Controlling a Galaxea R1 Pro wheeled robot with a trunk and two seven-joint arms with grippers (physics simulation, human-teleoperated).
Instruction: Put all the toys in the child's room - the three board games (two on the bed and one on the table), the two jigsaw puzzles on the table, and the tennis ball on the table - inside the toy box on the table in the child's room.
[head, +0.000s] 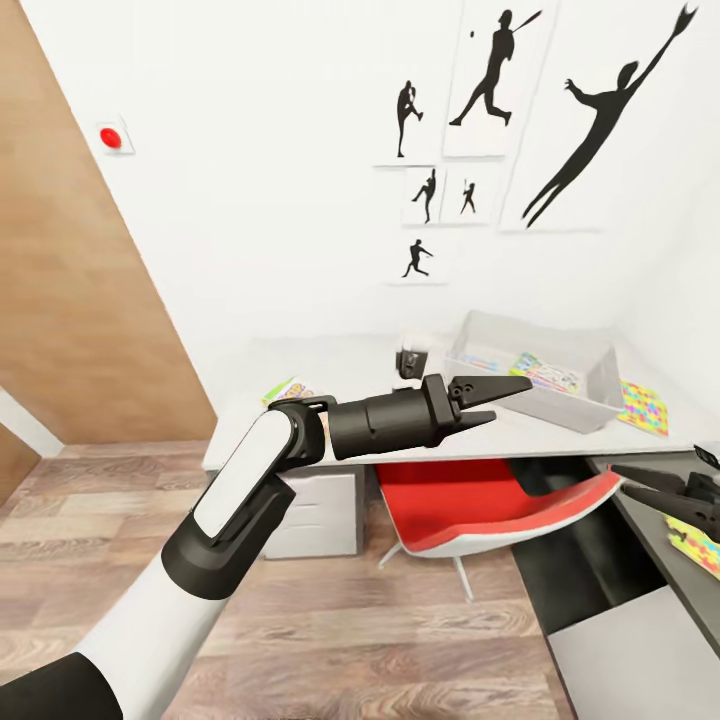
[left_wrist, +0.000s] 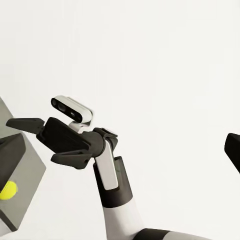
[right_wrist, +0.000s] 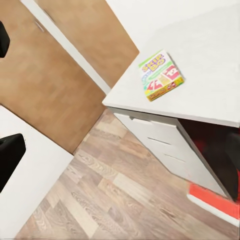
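Note:
The toy box (head: 590, 395), a pale grey bin, stands on the table (head: 340, 365) at the back right, with a colourful flat item (head: 545, 372) inside it. A jigsaw puzzle (head: 643, 408) lies just right of the box, and another (head: 695, 545) on the lower dark side table. The small board game (head: 290, 390) (right_wrist: 160, 75) rests near the table's left end. The tennis ball (left_wrist: 7, 190) sits on the dark side table. My left gripper (head: 510, 400) hovers open in front of the toy box. Over the side table, my right gripper (head: 622, 480) (left_wrist: 30, 141) is open and empty.
A red and white chair (head: 490, 500) is tucked under the table beside white drawers (head: 320, 510). The small dark and white object (head: 410, 360) left of the box is my left arm's wrist camera. A wooden door (head: 70, 300) is at the left, over the wood-plank floor (head: 350, 640).

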